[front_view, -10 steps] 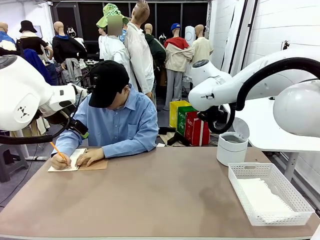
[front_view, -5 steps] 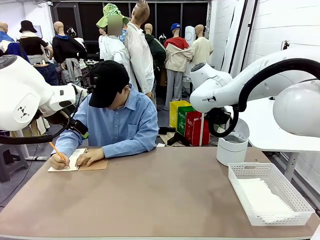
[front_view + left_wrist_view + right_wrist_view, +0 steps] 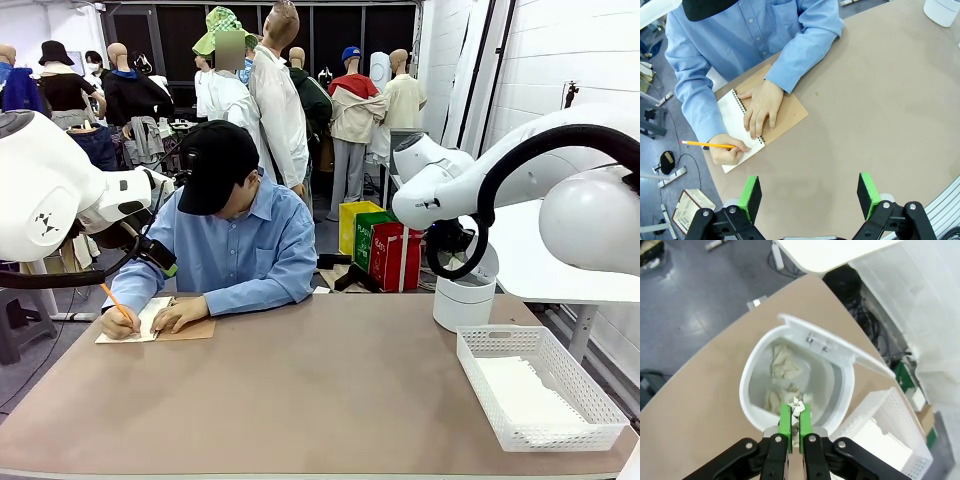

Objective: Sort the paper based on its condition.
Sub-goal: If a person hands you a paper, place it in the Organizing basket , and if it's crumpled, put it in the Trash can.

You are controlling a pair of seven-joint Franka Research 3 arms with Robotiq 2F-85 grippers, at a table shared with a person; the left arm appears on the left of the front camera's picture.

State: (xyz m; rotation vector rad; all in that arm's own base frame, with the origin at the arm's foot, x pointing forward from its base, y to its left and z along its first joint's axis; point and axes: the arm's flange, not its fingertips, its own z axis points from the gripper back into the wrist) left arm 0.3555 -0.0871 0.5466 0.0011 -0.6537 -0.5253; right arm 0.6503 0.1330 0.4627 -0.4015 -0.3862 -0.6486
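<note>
Since a sec ago right arm (image 3: 450, 185) has swung further to picture right; its wrist is now above white bin (image 3: 462, 300). Person, notebook and basket sit as before.

Right claw (image 3: 795, 422): we see it pinched nearly closed on crumpled paper scrap (image 3: 798, 406). Scrap pokes out btw the green pads, directly over bin's open mouth. More crumpled wads (image 3: 786, 365) lie inside bin. Flip lid (image 3: 840, 347) stands open on the far side of the bin.

Left claw (image 3: 809, 196): jaws wide, nothing btw them, hanging over bare table (image 3: 865, 100), near notebook (image 3: 785, 107). Person's flat hand (image 3: 761, 107) rests on the page; pencil hand (image 3: 729, 150) holds yellow pencil (image 3: 705, 144) at the page's edge.

Flat paper sheets (image 3: 522, 392) lie in lattice basket (image 3: 545, 436) at table's right side, just beside bin, apart from both claws.

Writing: coloured boxes (image 3: 385, 250) (yellow, green, red) on floor behind table carry print; green one reads "PLASTIC". Marks on notebook page can't be made out.

Materials/shapes:
- bin: round, smooth white plastic
- basket: rectangular white plastic, open lattice walls
- notebook: spiral-bound, brown card cover, white page
- table: matte beige-brown, curved edge
- claws: black fingers w/ green pads
</note>
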